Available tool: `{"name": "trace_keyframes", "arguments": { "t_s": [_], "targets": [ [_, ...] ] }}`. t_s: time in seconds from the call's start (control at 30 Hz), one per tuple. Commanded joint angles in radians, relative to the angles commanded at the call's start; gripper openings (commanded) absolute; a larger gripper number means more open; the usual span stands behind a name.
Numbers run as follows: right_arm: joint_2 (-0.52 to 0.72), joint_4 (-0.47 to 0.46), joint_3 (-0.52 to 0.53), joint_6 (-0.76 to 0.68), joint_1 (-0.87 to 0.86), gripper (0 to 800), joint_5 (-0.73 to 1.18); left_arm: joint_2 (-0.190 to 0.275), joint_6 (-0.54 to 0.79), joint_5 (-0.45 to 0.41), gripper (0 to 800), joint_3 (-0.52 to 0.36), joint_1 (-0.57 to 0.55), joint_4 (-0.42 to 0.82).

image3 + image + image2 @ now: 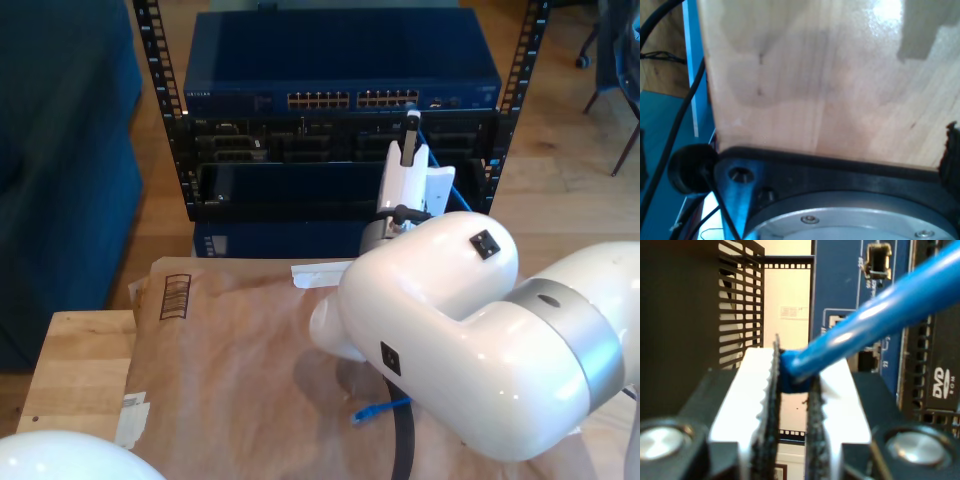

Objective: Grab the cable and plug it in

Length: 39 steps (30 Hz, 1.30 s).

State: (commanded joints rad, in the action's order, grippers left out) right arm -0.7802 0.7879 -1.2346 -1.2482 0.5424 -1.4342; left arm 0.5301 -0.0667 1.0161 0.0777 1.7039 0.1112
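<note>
1. My second pincer [792,385] is clamped on the cable [880,315] at its blue boot, up at the rack [340,120] on the far side of the tabletop [75,370].
2. Cable's other plug [368,411] lies on brown paper [230,360], near side, under the arm.
3. My first pincer: open; the first wrist view shows wood [830,85].

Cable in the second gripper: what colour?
Bright blue. The cable shows best in the second wrist view, clamped in my second gripper.
</note>
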Motion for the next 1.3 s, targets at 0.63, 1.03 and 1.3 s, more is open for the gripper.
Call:
{"name": "trace_keyframes", "arguments": {
  "t_s": [0.63,1.03,1.3],
  "targets": [
    [-0.032,-0.021,-0.046,-0.051,-0.052,0,0.055,0.000,0.000,0.000,800,0.000,0.000,0.000],
    [-0.034,-0.063,-0.052,-0.057,-0.052,0,0.058,0.000,0.000,0.000,800,0.000,0.000,0.000],
    [-0.052,-0.064,-0.091,-0.055,-0.060,0,0.058,0.000,0.000,0.000,800,0.000,0.000,0.000]
  ]
}}
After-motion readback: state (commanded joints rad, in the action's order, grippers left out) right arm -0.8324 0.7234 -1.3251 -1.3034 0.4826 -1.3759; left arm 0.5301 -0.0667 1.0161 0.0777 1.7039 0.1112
